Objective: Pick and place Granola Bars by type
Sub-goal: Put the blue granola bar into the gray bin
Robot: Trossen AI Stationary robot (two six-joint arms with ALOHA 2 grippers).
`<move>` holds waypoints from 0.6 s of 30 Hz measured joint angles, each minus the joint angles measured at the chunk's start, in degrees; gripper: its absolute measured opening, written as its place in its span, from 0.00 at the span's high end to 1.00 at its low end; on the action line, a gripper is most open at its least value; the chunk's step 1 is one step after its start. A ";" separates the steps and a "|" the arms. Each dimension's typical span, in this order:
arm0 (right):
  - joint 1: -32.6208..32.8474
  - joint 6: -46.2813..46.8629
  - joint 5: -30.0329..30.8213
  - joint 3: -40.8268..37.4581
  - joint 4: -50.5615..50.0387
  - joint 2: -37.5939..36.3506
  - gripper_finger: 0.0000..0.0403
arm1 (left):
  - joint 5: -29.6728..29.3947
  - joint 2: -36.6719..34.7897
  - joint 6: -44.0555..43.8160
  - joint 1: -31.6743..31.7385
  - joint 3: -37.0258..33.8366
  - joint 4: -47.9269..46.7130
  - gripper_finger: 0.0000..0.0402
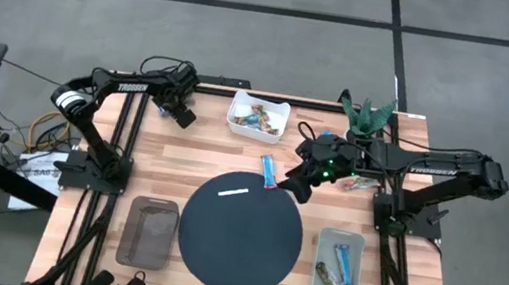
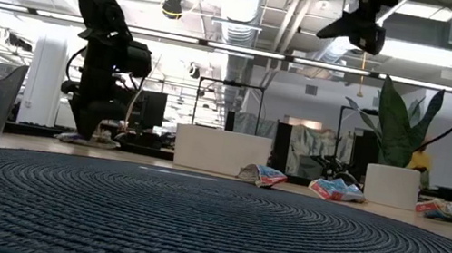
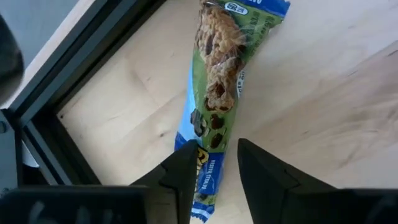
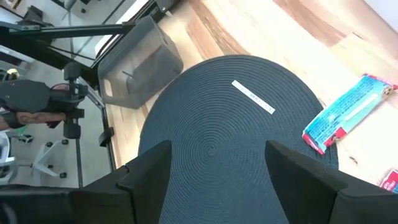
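The right gripper (image 4: pixel 211 180) hung with fingers spread wide above the dark round woven mat (image 1: pixel 241 234), beside a bright blue wrapped granola bar (image 1: pixel 270 172) at the mat's far edge. The left gripper (image 3: pixel 217 171), fingers narrowly parted, hovered over a green-and-blue wrapped bar (image 3: pixel 224 81) on the wooden table (image 3: pixel 323 99).

Even, bright light falls from overhead, and my arms cast only soft shadows on the bench (image 1: pixel 180 167). At bench level the ceiling lamps (image 2: pixel 172 7) flare white and the near woven mat (image 2: pixel 208 234) blurs. Just ahead of my left jaws, the wrapped bar (image 3: pixel 217 93) looks soft, slightly smeared.
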 joint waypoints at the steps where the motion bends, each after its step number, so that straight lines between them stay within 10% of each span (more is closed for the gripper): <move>1: 0.00 -0.01 0.00 0.00 -0.01 0.00 0.38 | 0.34 0.00 0.02 0.00 0.00 0.09 0.71; 18: 0.00 -0.15 0.00 0.02 -0.09 0.00 0.38 | -0.94 -0.09 -1.67 -0.50 0.00 0.84 0.54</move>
